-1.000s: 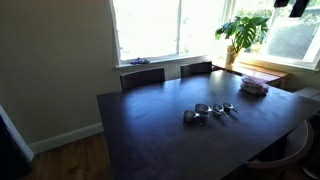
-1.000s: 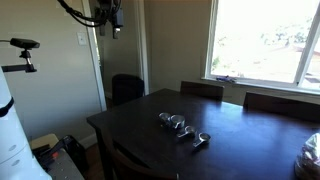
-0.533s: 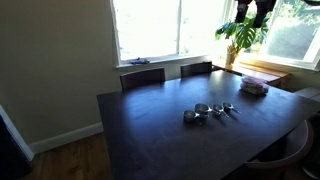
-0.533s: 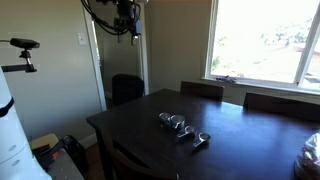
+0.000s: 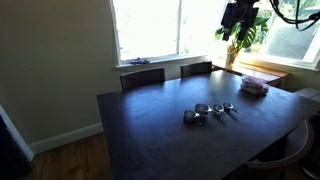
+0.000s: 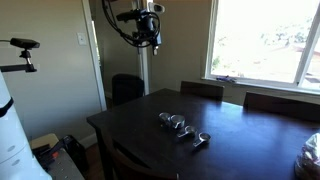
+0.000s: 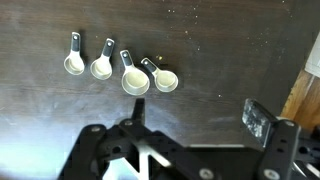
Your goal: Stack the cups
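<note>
Open tool hangs high above the cups.

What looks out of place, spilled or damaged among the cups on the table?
Nothing stands out. The four cups lie open side up in a row on the dark table, none stacked yet, nothing spilled.
</note>
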Controlling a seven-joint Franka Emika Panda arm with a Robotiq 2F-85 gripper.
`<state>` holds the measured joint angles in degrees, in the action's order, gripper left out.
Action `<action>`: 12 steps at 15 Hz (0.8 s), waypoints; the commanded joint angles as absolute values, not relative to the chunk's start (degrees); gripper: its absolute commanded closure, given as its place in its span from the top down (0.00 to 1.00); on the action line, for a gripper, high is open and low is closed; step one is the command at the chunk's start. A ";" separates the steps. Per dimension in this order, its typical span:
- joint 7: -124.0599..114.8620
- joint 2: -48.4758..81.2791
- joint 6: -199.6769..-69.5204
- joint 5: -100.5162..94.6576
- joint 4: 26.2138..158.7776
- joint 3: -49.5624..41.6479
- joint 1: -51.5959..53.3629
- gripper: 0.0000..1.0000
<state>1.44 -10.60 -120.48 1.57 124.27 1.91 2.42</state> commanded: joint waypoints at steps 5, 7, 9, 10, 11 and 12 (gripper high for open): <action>1.85 -9.23 -121.16 1.34 124.05 1.67 2.02 1.00; 1.85 -9.24 -121.16 1.33 123.97 1.67 2.02 1.00; 1.85 -9.24 -121.16 1.33 123.95 1.67 2.02 1.00; 2.89 -8.52 -121.80 1.94 124.20 1.25 1.87 1.00; 3.98 -7.90 -123.20 2.02 124.62 0.90 1.69 1.00; 4.51 -7.20 -123.83 1.66 124.78 0.65 1.47 1.00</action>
